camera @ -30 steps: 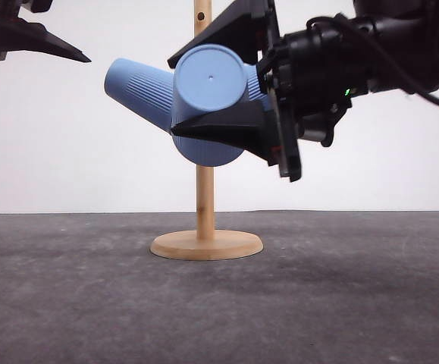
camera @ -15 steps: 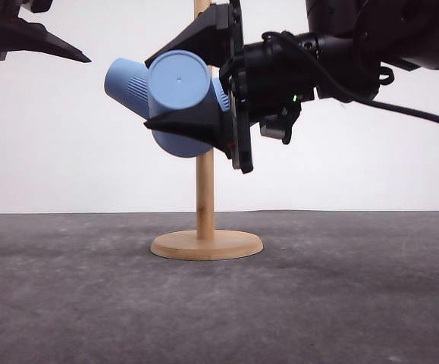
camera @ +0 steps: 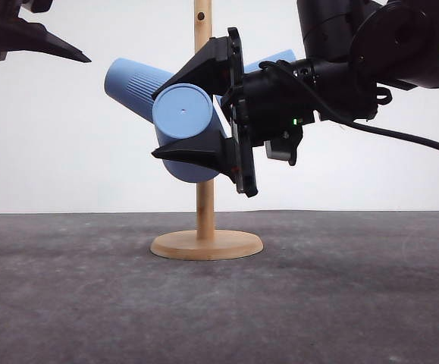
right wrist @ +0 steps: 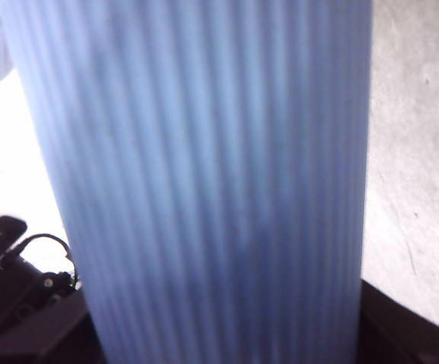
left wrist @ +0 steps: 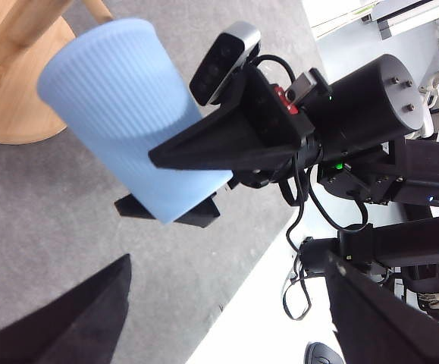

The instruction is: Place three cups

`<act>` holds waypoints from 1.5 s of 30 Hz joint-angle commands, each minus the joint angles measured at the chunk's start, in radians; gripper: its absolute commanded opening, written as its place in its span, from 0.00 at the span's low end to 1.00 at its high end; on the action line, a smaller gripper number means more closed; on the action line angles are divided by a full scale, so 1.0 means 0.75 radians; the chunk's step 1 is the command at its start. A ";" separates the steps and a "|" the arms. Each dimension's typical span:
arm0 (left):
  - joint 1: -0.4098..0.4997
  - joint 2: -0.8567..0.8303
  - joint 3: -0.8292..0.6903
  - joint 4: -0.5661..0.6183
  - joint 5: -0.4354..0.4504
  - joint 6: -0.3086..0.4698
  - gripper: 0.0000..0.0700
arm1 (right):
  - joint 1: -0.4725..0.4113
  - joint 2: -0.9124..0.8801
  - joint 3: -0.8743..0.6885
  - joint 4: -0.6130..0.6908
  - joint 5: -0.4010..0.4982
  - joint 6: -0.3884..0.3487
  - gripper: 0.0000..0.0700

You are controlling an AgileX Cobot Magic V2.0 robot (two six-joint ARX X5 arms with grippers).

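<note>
Light-blue ribbed tapered plastic cup [camera: 187, 130] is clamped across its wall between the two black fingers of the right gripper [camera: 198, 114], in front of the wooden post. Its long axis lies near horizontal, and its flat round base faces the front camera. The right wrist view shows its ribbed wall [right wrist: 204, 182] close up.

Three cups are visible. A second light-blue cup [camera: 132, 89] sits on the pegged wooden stand [camera: 205, 244], slanting up to the left with its base outward. A third light-blue cup [camera: 276, 58] shows partly behind the right arm.

The left gripper [camera: 29, 38] hangs high on the left, well apart from the stand; its state cannot be determined.
</note>
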 commanded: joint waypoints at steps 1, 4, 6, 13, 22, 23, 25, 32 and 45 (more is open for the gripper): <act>-0.002 0.006 0.032 0.004 0.004 0.014 0.69 | -0.007 -0.004 0.012 0.016 0.000 0.005 0.62; -0.002 0.006 0.032 0.004 0.004 0.014 0.69 | -0.008 -0.004 0.012 0.019 0.001 0.004 0.66; -0.002 0.006 0.032 0.004 0.004 0.014 0.69 | -0.008 -0.004 0.012 0.030 0.000 0.004 0.67; -0.002 0.006 0.032 0.004 0.004 0.015 0.69 | -0.008 -0.004 0.012 0.051 -0.009 0.004 0.72; -0.002 0.006 0.032 0.001 0.004 0.000 0.69 | 0.009 -0.007 0.012 0.145 -0.102 0.002 0.75; -0.002 0.005 0.032 0.000 0.004 -0.008 0.69 | 0.016 -0.012 0.011 0.149 -0.104 0.002 0.75; -0.001 0.004 0.032 -0.002 0.003 -0.016 0.69 | 0.030 -0.022 0.007 0.149 -0.106 0.002 0.75; 0.016 -0.001 0.032 -0.018 0.003 -0.015 0.69 | 0.120 -0.062 -0.053 0.150 -0.087 -0.025 0.75; 0.146 -0.044 0.032 -0.057 -0.076 -0.011 0.64 | -0.016 -0.801 -0.332 -0.962 0.171 -1.071 0.67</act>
